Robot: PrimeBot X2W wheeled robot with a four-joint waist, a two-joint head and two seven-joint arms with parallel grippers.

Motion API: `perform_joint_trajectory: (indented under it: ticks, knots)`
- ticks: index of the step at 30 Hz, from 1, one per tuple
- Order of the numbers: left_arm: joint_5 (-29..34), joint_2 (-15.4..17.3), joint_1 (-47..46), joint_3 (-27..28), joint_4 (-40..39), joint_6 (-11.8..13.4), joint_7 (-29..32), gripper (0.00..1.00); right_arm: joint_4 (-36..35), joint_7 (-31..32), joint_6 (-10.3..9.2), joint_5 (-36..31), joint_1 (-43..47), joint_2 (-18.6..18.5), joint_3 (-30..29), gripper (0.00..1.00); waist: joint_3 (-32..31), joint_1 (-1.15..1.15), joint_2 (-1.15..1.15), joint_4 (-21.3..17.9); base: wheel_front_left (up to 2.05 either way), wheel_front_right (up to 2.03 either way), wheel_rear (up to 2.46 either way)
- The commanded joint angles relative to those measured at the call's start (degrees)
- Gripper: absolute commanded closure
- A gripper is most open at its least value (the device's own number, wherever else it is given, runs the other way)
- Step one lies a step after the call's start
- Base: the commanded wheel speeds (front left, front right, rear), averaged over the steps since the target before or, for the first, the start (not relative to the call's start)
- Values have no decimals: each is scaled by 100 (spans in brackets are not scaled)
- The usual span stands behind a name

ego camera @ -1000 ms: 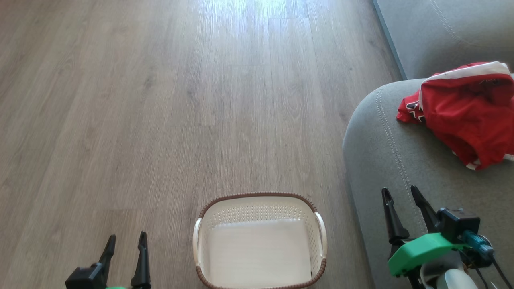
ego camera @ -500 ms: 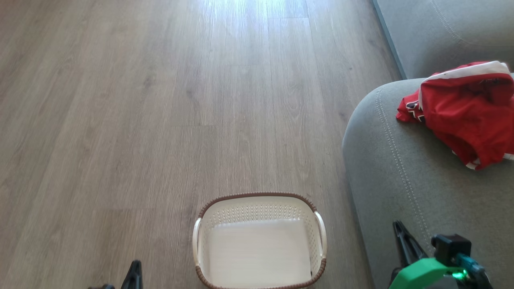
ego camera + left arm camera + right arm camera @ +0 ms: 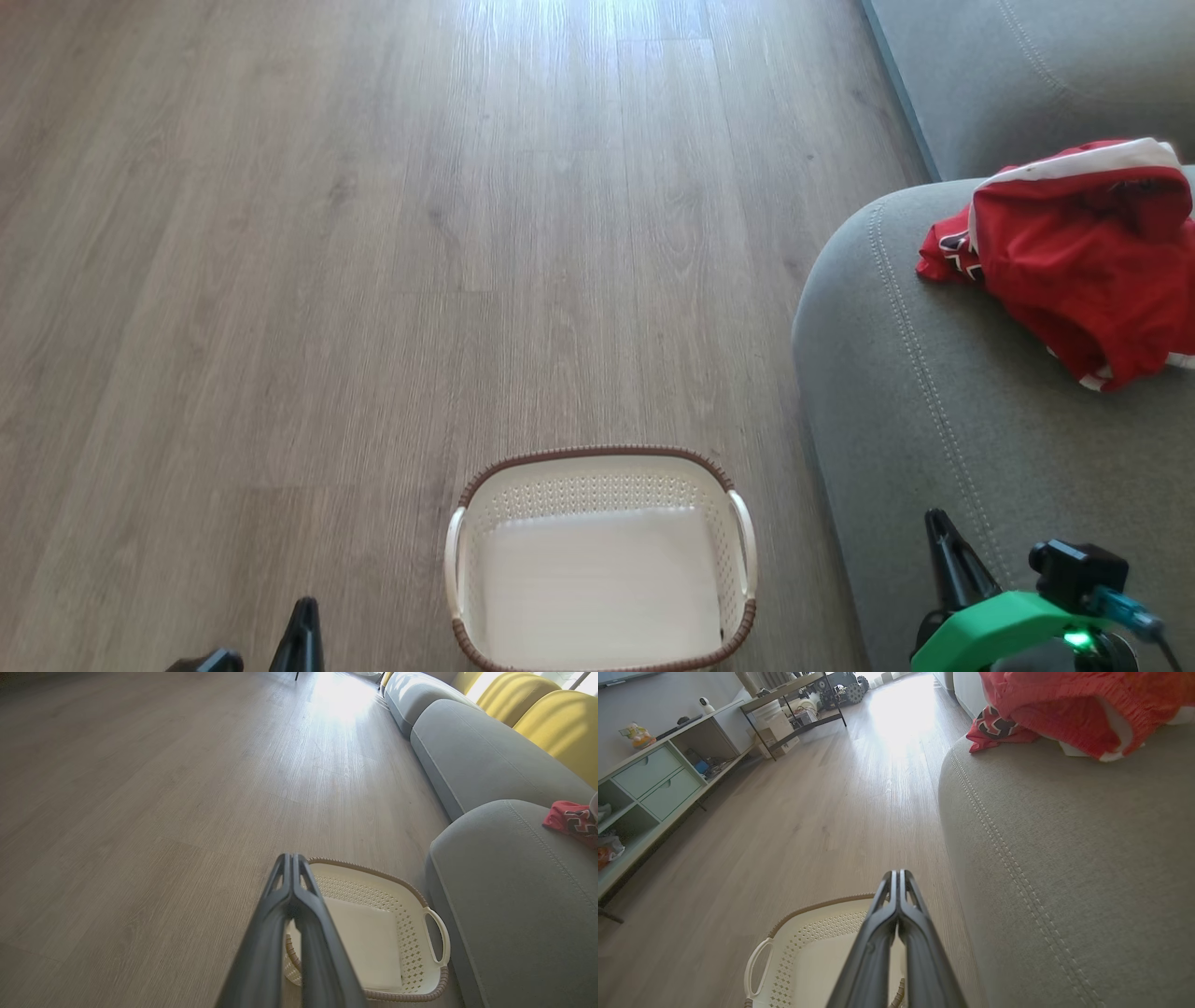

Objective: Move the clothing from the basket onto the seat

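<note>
Entry, clothing [image 3: 1074,271]: red with white trim, one crumpled heap lying on the seat [image 3: 896,392] near its rounded corner, well apart from the basket [image 3: 597,457]. Basket: stands on the floor [image 3: 373,280] just beside the seat's front, its inside bare, with nothing red in it. Left hand [image 3: 292,857]: fingers pressed together and holding nothing, tips seen against the basket's rim in the left wrist view. Right hand [image 3: 897,873]: likewise pressed together and empty, pointing along the seat's stitched edge with the basket below it. Change noted: a second ago both hands stood higher in the head view, the right one with fingers spread over the seat cushion. Both have since sunk toward the bottom edge and closed, while heap and basket lie as they did. Reading: nothing has been released and the arms are drawing back. With the basket bare and the clothing on the seat, the task does not look complete. Not determinable: whether the heap is one garment or two, and its lettering, since only a patterned scrap shows at its left end. The heap is cut off by the right edge of the head view, and the basket's near rim by the bottom edge. In that view each hand shows a single dark finger, the right one above its green mount [image 3: 999,621]
</note>
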Motion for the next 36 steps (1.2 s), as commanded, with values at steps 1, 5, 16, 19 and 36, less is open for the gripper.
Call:
perform_joint_trajectory:
  ticks: [1, 5, 16, 19, 36]
  knots:
    - [-114, 32, -228, 175, -202, -29, 34, 100, -228, 31, 0, 171, -315, -1, -31, 100, 3, 0, 0, -3, 0, 0, 0]
    - [-311, -7, -254, 270, -230, -77, 99, 100, -254, 89, 0, 430, -340, -1, -47, 100, 12, 0, 0, -13, 0, 0, 0]
    - [-853, -116, -326, 532, -309, -208, 277, 100, -319, 250, -1, 1141, -414, -2, -94, 100, 38, 0, 0, -40, 0, 0, 0]
    - [-1001, -145, -345, 604, -330, -244, 326, 100, -337, 294, -1, 1337, -435, -3, -106, 100, 45, 0, 0, -47, 0, 0, 0]
    - [-1790, -304, -450, 986, -445, -434, 587, 100, -429, 524, -1, 2381, -544, -11, -168, 100, 83, 0, 0, -86, 0, 0, 0]
